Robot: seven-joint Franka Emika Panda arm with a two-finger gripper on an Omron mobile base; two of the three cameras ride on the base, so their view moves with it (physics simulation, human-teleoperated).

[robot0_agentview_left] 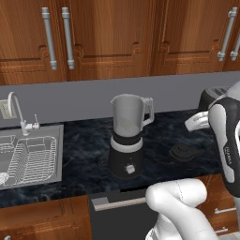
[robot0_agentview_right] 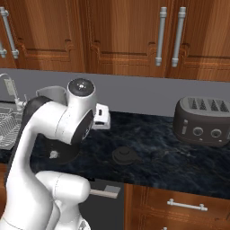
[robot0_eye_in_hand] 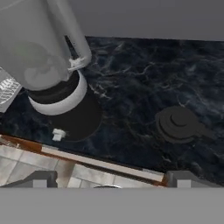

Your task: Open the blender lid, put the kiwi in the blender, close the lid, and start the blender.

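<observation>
Left to right for you: blender stands mid-counter, jar mouth open for loading. Blender lid lies flat to its right, set aside. Fingers spread wide, empty. Kiwi: you likely can't spot it here.

Blender: clear grey glass-like jar, smooth; glossy black base with a plain white band.
Lid: matt black, plastic look.
Bench: polished dark marble, white veining.
Cabinets: reddish wood, satin finish; metal bar handles.
Sink: brushed steel.
Toaster: dark, semi-gloss casing.
Arm: glossy white plastic.
</observation>
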